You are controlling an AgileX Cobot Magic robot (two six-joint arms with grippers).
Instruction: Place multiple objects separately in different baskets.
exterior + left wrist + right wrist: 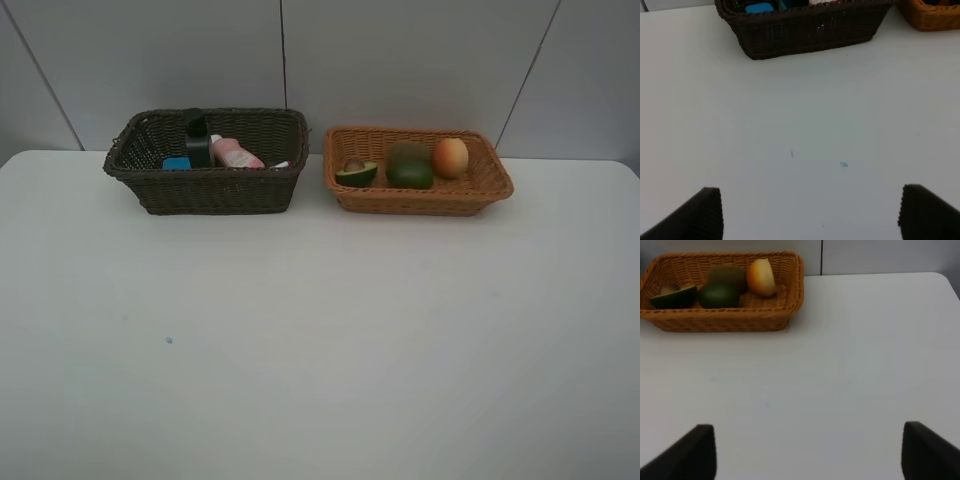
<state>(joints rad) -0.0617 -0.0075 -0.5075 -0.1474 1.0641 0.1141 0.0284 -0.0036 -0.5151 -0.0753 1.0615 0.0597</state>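
Though bottles (200, 143) show in dark basket (205, 190) | labels unreadable

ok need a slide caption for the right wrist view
Open right gripper above bare table, facing orange basket of fruit.

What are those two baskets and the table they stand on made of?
Dark brown basket: woven wicker or plastic rattan, judging by the plaited strands; slightly glossy.
Light orange basket: the same kind of weave, shallower, matte-looking; natural or synthetic fibre cannot be told.
Table: smooth white top, probably laminate or painted board; even, seamless, faintly sheened surface.
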